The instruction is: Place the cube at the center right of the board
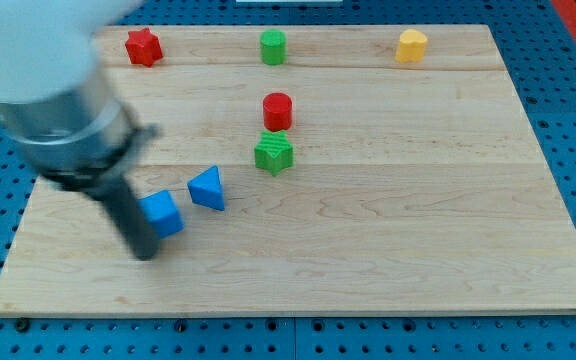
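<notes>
The blue cube [162, 213] lies at the lower left of the wooden board [388, 220]. My tip [145, 254] rests on the board just left of and below the cube, touching or nearly touching its left side. The arm's blurred body covers the view's upper left. A blue triangular block [207, 188] lies just right of the cube, a small gap between them.
A green star-shaped block [274, 153] sits near the middle with a red cylinder [278, 110] just above it. Along the top edge are a red star [143, 46], a green cylinder [273, 46] and a yellow block [412, 45].
</notes>
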`<state>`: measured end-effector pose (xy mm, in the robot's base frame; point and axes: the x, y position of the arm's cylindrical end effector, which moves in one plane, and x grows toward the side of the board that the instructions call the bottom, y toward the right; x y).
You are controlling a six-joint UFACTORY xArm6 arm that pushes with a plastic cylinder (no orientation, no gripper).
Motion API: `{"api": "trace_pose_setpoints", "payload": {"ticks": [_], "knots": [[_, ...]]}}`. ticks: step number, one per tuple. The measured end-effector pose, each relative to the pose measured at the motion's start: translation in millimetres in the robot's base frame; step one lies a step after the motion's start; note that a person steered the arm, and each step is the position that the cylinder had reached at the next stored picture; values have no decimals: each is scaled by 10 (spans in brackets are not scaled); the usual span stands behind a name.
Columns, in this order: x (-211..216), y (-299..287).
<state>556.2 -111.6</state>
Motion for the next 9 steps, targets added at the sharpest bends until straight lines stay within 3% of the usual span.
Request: {"api": "trace_pose_setpoints", "payload": {"ticks": [1, 2, 4, 5, 6, 8, 9], "knots": [[39, -86], [-221, -1046], [-159, 936], [-261, 1177], [-782, 1327], [-1251, 1936], [-1277, 1479]]}}
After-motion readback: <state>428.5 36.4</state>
